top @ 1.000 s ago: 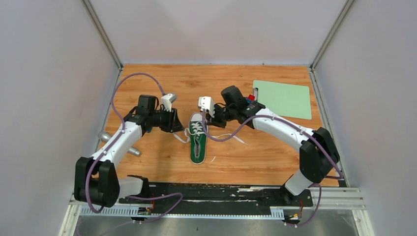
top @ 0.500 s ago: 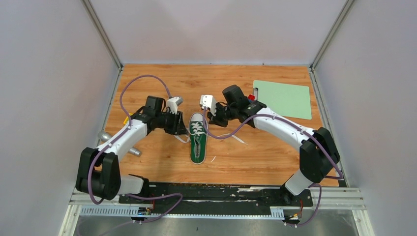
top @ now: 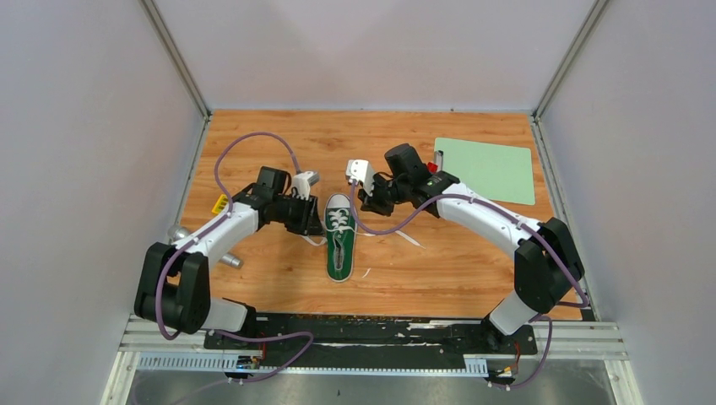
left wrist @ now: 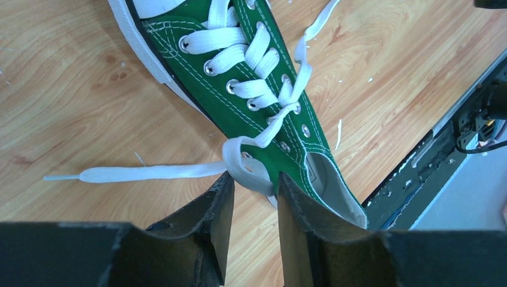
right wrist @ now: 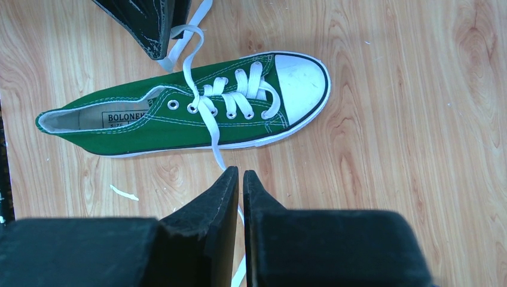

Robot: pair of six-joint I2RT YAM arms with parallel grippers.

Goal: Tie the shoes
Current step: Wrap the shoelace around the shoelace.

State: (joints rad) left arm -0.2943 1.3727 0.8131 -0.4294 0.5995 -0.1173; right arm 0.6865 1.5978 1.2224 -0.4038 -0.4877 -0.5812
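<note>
One green sneaker (top: 340,249) is laid on the wooden table (top: 456,270), heel toward the arm bases and toe away. Just left of its eyelets, the left gripper (left wrist: 255,182) is held with fingers apart, a loop of white lace (left wrist: 239,161) lying loosely between them. Right of the toe, the right gripper (right wrist: 240,176) is nearly closed, empty above the other lace strand (right wrist: 209,128). Far right of the sneaker, a green mat (top: 485,169) is seen.

Bright, even light from overhead fills all three sharp views, laying soft, faint shadows beside the green sneaker (top: 340,253) on the faintly glossy wooden table (top: 456,270), with the white laces (left wrist: 222,39) and wood grain crisp in both close wrist views.
</note>
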